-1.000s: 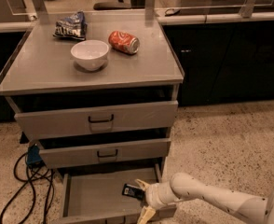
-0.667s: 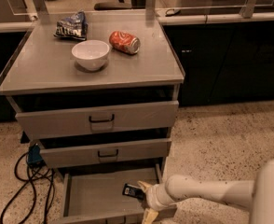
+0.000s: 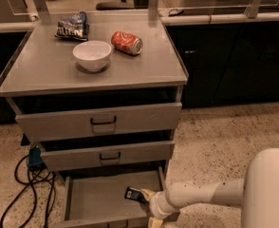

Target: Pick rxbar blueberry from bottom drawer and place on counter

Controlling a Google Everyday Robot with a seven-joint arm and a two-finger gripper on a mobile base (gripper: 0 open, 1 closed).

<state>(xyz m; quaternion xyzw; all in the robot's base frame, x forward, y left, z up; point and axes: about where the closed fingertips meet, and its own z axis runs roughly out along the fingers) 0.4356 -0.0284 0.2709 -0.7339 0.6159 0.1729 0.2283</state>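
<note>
Down on the floor at the far left, a tangle of dark cables lies beside the cabinet. Up on the counter, a dark-blue snack bag sits at the far left corner. A white bowl stands nearer the middle, and a red soda can lies on its side just right of the bowl. Below the counter, two grey drawers with black handles are pulled out a little. Under them the bottom drawer is open wide, showing its flat grey floor. The rxbar blueberry lies on that floor toward the right side. The gripper is down at the drawer's right end, its two pale fingers spread apart. The far one touches the bar's right end and the near one is by the drawer's front edge. The white arm stretches away to the right, low over the speckled floor.
</note>
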